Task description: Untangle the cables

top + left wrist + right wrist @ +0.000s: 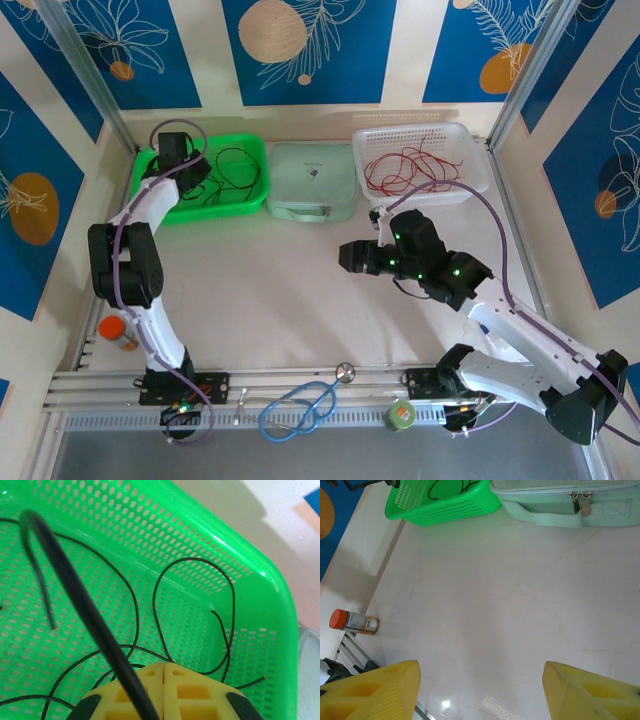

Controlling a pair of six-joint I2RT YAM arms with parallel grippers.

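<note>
Clamped together on the left gripper (164,666), thin black cable (75,585) draped across; pinched or not, cannot tell. Ahead, more black loops (233,600) in the perforated green plastic basket (270,580), probably sorted by colour. Spread wide on the right gripper (480,669); thin red cables (400,165) beside, in white mesh basket (410,131).
</note>
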